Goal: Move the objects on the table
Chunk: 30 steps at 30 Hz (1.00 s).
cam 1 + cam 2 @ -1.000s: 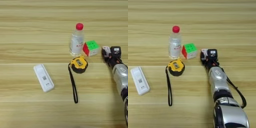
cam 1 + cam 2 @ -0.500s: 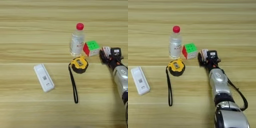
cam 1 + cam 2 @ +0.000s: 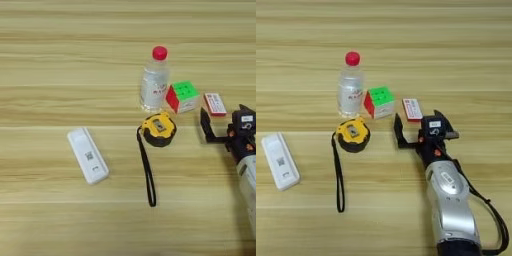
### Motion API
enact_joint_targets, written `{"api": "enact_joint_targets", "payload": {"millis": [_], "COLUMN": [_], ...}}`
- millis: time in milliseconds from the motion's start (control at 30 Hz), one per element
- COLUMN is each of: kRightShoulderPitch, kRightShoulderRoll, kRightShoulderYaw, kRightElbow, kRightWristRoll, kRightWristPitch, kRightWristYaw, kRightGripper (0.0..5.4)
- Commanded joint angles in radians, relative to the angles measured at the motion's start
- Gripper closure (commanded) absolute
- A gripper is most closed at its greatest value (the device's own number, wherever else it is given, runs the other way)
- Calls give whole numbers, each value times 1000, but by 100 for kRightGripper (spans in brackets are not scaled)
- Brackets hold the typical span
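1. Tape measure (image 3: 353, 135): yellow and black, lying flat near the middle of the table (image 3: 456, 50); its black strap (image 3: 337, 175) trails toward the near edge.
2. Puzzle cube (image 3: 380, 102): red and green faces showing, just beyond and to the right of the tape measure, apart from it.
3. Flat box (image 3: 412, 109): small, red and white, lying flat just right of the puzzle cube, with a narrow gap between them.
4. Remote (image 3: 88, 161): white and oblong, lying flat well to the left of the tape measure, its long axis slanted.
5. Right gripper (image 3: 416, 127): two black fingers spread apart, holding nothing. The left finger (image 3: 399, 131) stands below the gap between cube and box; the flat box lies just beyond the fingertips. Whether the gripper rests on the table cannot be told.
6. Forearm (image 3: 453, 205): silver, entering from the bottom edge at right, with a black cable along its right side.
7. Bottle (image 3: 350, 90): clear with a red cap, upright, just left of the puzzle cube and just beyond the tape measure.
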State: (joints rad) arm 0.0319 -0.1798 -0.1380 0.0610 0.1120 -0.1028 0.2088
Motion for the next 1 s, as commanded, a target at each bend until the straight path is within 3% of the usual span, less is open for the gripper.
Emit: {"api": "enact_joint_targets", "payload": {"millis": [33,267,533,633,1000], "kRightShoulderPitch": [-2,55,57,33,-60], "kRightShoulderRoll": [-1,25,66,85,105], "kRightShoulderYaw": [11,105,252,304,289], "kRightElbow": [-131,-237,-241,-177,48], "kRightWristRoll": [52,77,34,-1,-34], "kRightWristPitch": [19,73,78,58,-11], "kRightWristYaw": [32,100,144,150,137], "kRightGripper": [4,4,4,4,4]}}
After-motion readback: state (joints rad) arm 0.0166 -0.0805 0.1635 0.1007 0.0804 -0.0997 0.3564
